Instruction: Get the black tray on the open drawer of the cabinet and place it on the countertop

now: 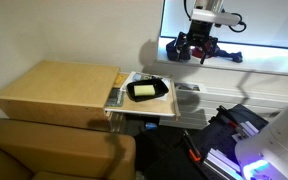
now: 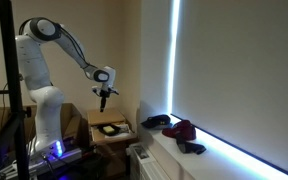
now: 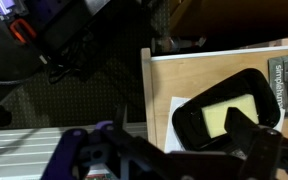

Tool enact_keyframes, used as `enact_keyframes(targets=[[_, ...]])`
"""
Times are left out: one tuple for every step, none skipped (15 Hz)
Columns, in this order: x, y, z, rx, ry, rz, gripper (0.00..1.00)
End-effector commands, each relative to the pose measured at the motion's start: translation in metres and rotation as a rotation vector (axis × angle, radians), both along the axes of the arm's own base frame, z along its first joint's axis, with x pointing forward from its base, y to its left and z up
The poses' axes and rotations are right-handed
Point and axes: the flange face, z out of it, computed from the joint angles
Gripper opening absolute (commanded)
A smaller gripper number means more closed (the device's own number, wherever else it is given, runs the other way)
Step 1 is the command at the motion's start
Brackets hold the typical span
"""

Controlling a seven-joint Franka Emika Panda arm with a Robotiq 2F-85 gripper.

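Tray, black (image 1: 149, 89), yellow block inside: lies in open drawer (image 3: 166, 85) of cabinet (image 1: 54, 92). Your gripper (image 1: 197, 52) hovers above, fingers spread, holding nothing.

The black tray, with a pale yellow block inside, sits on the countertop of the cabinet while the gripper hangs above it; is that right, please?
Not quite: an exterior view shows the black tray on the open drawer, beside the countertop, not on it. The rest holds: the pale yellow block lies inside, and the gripper hangs above it.
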Motion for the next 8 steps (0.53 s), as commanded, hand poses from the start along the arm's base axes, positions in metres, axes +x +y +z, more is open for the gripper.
enact_keyframes(targets=[[0.002, 0.018, -0.03, -0.014, 0.014, -0.028, 1.0], [0.004, 0.026, -0.039, -0.015, -0.005, -0.042, 1.0], [0.006, 0.04, -0.049, 0.0, -0.03, -0.071, 1.0], [0.01, 0.051, -0.058, 0.0, -0.063, -0.093, 1.0], [0.014, 0.065, -0.068, -0.002, -0.094, -0.113, 1.0], [0.019, 0.076, -0.078, -0.016, -0.124, -0.127, 1.0], [0.025, 0.085, -0.088, -0.027, -0.147, -0.143, 1.0], [0.028, 0.094, -0.098, -0.038, -0.171, -0.161, 1.0]])
